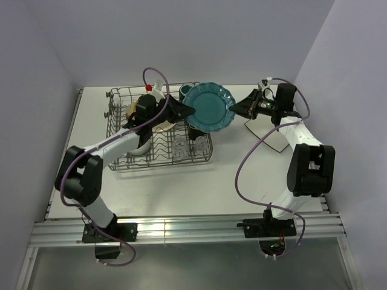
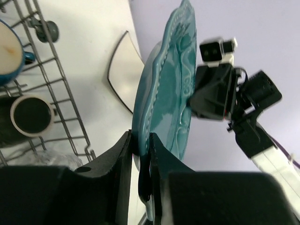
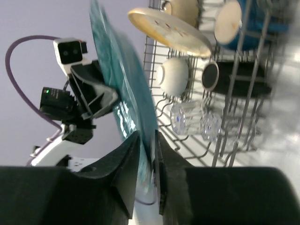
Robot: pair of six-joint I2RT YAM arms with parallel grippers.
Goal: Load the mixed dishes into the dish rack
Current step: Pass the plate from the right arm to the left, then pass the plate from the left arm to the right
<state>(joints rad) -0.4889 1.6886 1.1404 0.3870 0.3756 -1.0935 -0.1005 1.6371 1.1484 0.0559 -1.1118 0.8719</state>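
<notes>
The teal scalloped plate [image 1: 208,107] hangs roughly flat in the air over the right end of the dish rack [image 1: 163,163]. My left gripper [image 1: 190,112] is shut on its left rim; in the left wrist view both fingers press the teal plate [image 2: 164,93] at the left gripper [image 2: 140,140]. My right gripper [image 1: 234,109] holds the opposite rim. In the blurred right wrist view its jaws stand tight around the teal plate [image 3: 122,93] at the right gripper [image 3: 147,140]. A white square plate [image 1: 272,136] lies on the table under the right arm.
The rack holds a yellow-cream plate [image 3: 168,28], a white bowl [image 3: 174,75], a dark mug [image 2: 30,115], a blue mug [image 2: 9,54] and two clear glasses [image 3: 185,117]. White walls close in the table on the left, back and right.
</notes>
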